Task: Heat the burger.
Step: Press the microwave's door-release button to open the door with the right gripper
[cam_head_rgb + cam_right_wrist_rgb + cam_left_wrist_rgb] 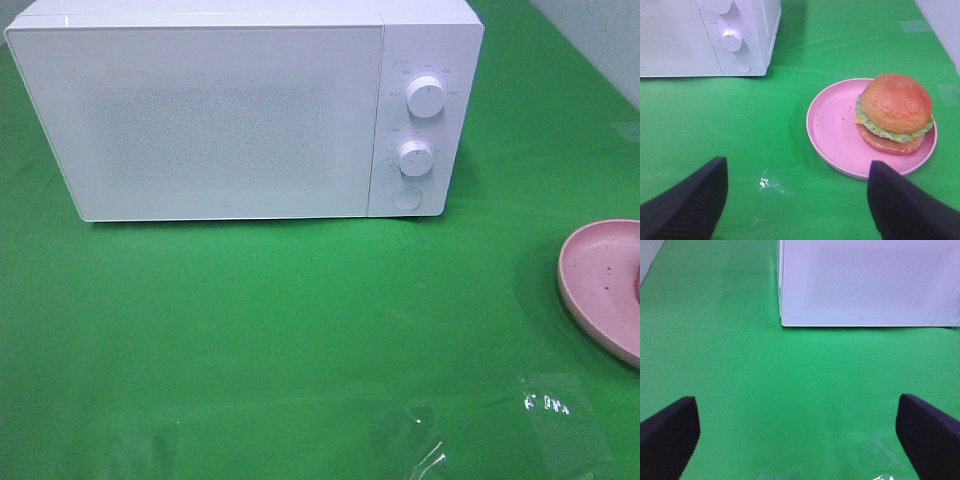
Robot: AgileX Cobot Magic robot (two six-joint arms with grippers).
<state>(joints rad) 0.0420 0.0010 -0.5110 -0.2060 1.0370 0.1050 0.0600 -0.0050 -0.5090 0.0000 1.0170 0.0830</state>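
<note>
Well, nothing is in hand yet. The left gripper has its jaws spread wide with only green cloth between them, and the right gripper is only partly open and holds nothing. The burger sits upright on the plate, off to one side of it rather than centred, and the plate lies at the right edge of the counter, partly cut off in the high view. The microwave stands along the back edge, nearer the back-left corner, with its door closed.

So the step in hand, as I judge it, is getting that door open before the burger is touched. The round button under the two knobs looks like the release, though I cannot tell for sure. A straight, firm push with one fingertip ought to do it. The knobs should be left alone, and the push kept square so the oven does not slide back.

The door probably swings toward the left edge, so the left arm should stay out of its path. After that, the right gripper is the nearer one for the burger. A light grip low across the bun would keep the layers from shifting.
</note>
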